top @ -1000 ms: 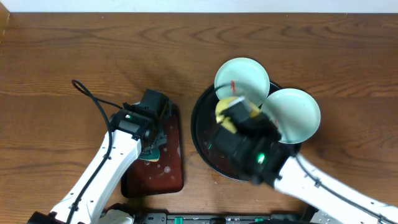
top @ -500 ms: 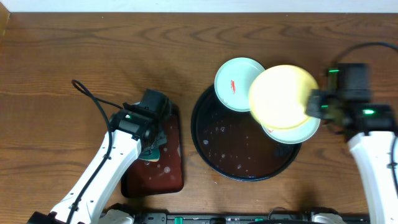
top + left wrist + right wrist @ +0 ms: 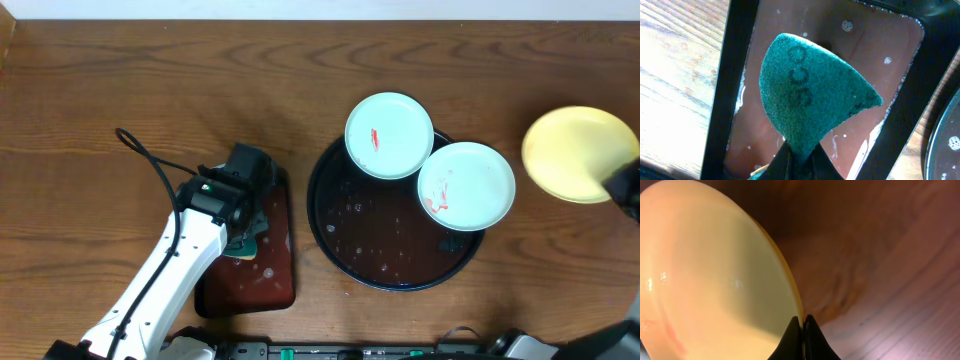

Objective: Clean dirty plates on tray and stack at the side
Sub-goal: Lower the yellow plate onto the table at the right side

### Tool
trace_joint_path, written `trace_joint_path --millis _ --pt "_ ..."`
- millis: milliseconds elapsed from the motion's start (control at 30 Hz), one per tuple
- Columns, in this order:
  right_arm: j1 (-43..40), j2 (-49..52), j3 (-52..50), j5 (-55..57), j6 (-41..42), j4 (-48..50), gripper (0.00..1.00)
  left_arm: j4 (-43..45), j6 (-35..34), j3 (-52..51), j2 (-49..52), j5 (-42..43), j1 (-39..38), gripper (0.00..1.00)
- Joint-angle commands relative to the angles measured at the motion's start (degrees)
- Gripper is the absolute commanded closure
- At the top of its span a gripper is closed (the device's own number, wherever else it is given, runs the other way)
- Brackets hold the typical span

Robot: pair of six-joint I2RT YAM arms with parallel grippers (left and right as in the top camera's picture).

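faintly, dark ring marks (image 3: 799, 75) dot the green sponge (image 3: 825, 110).

A robotics lab bench: a white robot arm (image 3: 170, 270) rises from the near edge of a wood-grain tabletop (image 3: 150, 80), black cable (image 3: 140, 155) looping alongside, pale wall (image 3: 300, 8) behind

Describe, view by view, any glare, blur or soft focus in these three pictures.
Overhead: sharp, evenly lit, droplets glinting on the black tray. Left wrist: green sponge crisp, bright light washing out the table at left. Right wrist: yellow plate close and soft-edged.
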Motion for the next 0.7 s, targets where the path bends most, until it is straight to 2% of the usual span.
trace_joint_path --millis 0,233,367,433,500,533,600,667 --pt "-3.5 3.96 0.94 3.37 1.57 0.17 0.99 0.0 0.42 -0.22 -0.07 -0.5 0.33 0.92" --pt "-5.7 16.0 0.92 4.24 1.49 -0.31 0.99 -0.02 0.42 -0.22 -0.07 -0.5 0.33 0.92" --pt "-5.7 18.21 0.92 2.6 -0.92 -0.07 0.97 -0.17 0.42 -0.22 -0.07 -0.48 0.33 0.92" --pt "-5.62 17.27 0.92 -0.79 -2.56 1.25 0.66 -0.17 0.42 -0.22 -0.07 -0.48 0.33 0.92" --pt "-5.6 15.43 0.92 -4.26 -2.54 1.79 0.41 -0.17 0.42 -0.22 -0.07 -0.48 0.33 0.92" --pt "-5.55 14.23 0.92 -6.49 -2.56 1.81 0.35 -0.17 0.42 -0.22 -0.07 -0.48 0.33 0.92" --pt "-5.09 11.32 0.92 -12.41 -4.31 1.79 0.29 -0.17 0.42 -0.22 -0.07 -0.48 0.33 0.92" --pt "-3.78 8.28 0.92 -18.4 -6.43 1.6 0.32 -0.22 0.42 -0.22 -0.07 -0.46 0.33 0.92"
